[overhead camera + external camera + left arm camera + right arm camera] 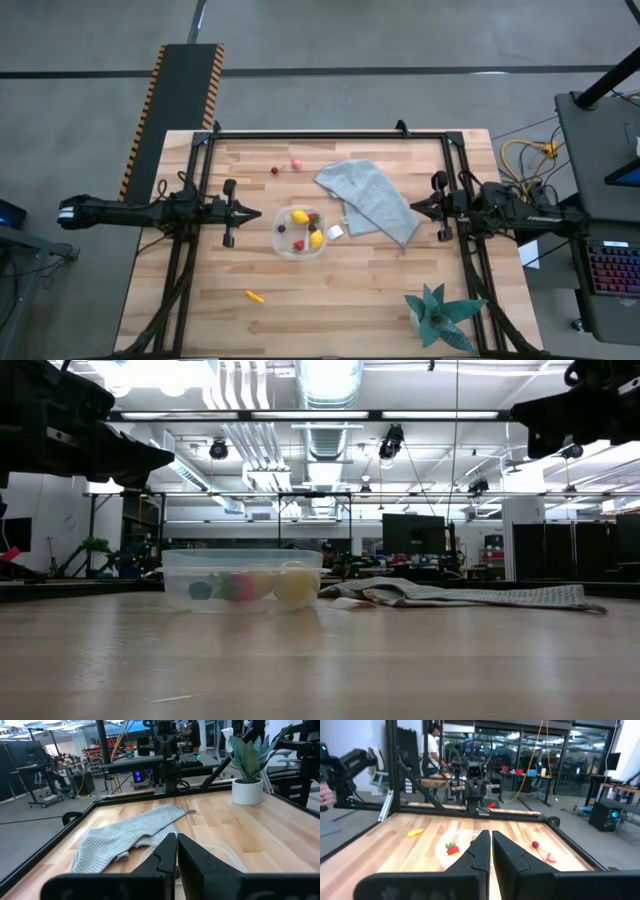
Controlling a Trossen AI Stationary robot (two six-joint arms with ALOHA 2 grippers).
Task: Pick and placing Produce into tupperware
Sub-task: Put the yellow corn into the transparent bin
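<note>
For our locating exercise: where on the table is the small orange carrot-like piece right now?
In the high view, the orange piece lies alone on the bare wood of the table, toward the left arm's side and the near edge, apart from the clear tupperware.

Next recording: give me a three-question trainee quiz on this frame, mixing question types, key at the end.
1. True or false: the tupperware already holds some produce.
2. Which pieces lie loose on the table? A) one yellow-orange piece only B) that piece plus two red ones C) none
3. Fill in: the grey cloth lies between the tupperware and the ___ gripper.

Key
1. True: lemons and a red berry sit inside.
2. B
3. right; it and the left gripper both have shut fingers, holding nothing.
</note>
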